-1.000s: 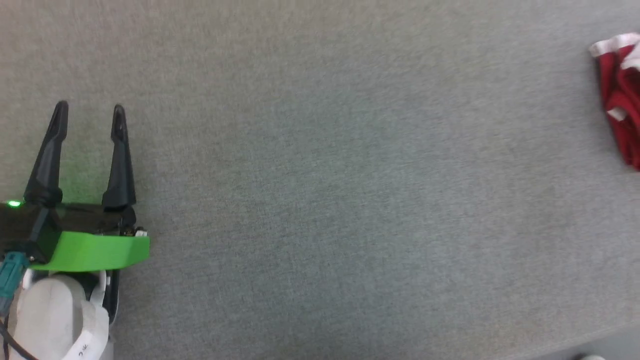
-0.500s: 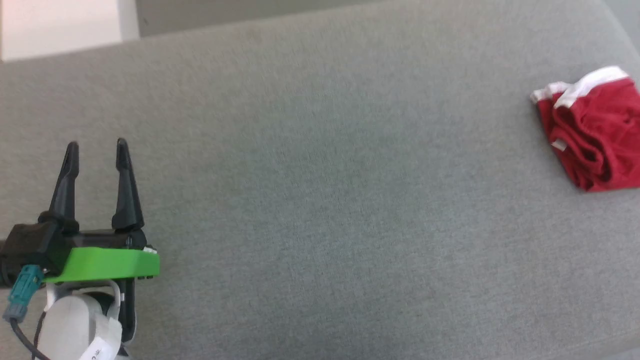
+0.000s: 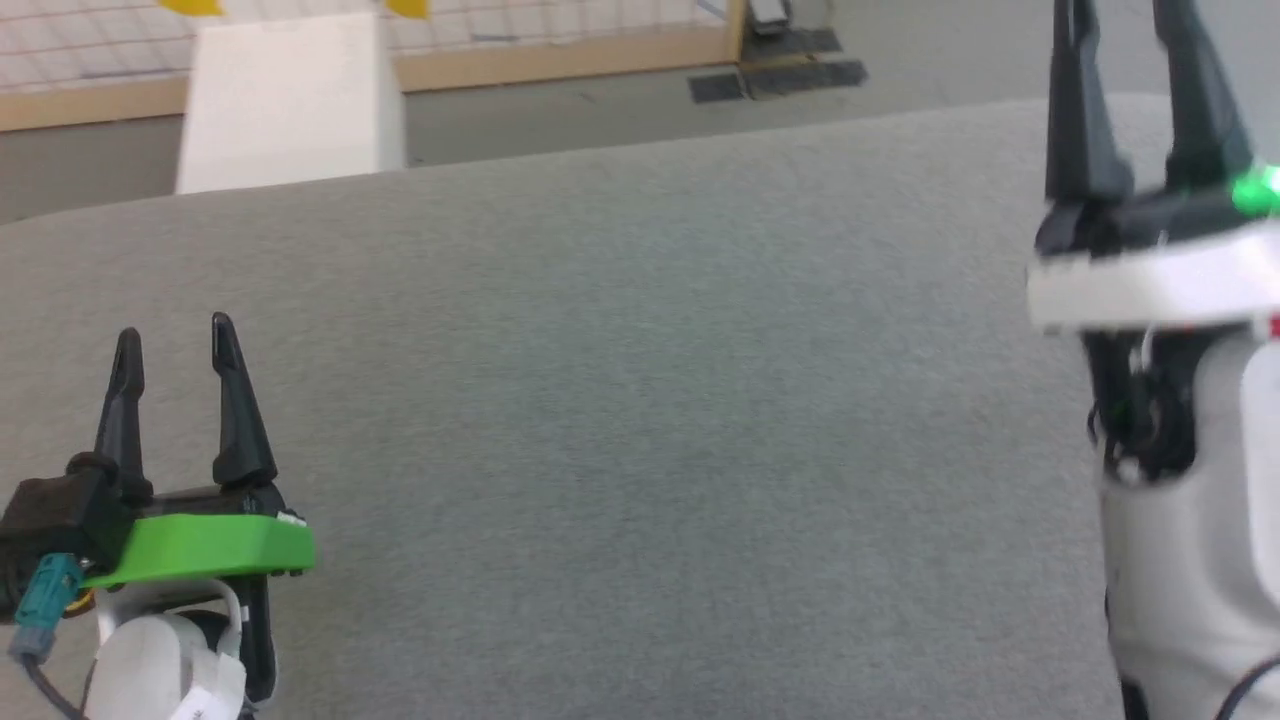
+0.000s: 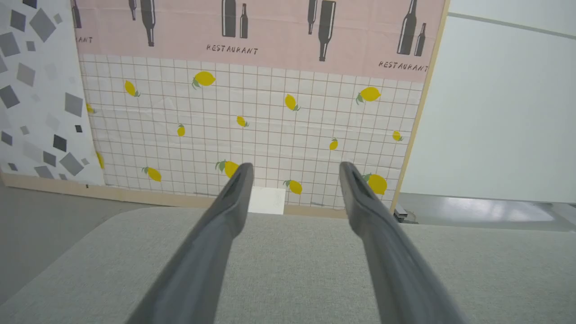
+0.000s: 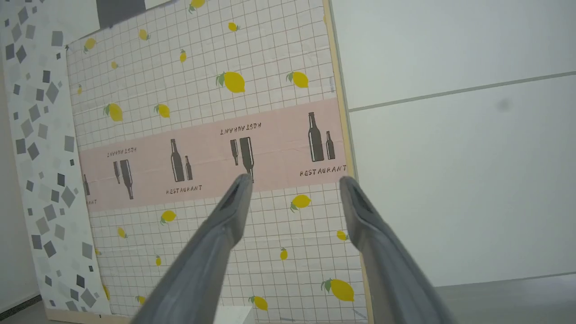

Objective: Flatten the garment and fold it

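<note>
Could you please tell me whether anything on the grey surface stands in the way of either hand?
Nothing visible does. The grey surface between the open left hand and the raised, open right hand carries nothing, and the white box stands beyond its far edge.

Left pincer (image 3: 175, 328) low left over table (image 3: 640, 400), right pincer (image 3: 1122, 40) right

In the head view the right pincer (image 3: 1120, 12) loses both fingertips at the top edge, and the white collar (image 3: 1150, 285) under them is smeared by blur. The pale right forearm (image 3: 1190, 570) is cut by the right and bottom edges; the left forearm (image 3: 150, 670) is cut by the bottom edge. The lower part of a white block (image 3: 290, 100) is hidden behind the bench (image 3: 640, 400), which runs out at both sides.
</note>
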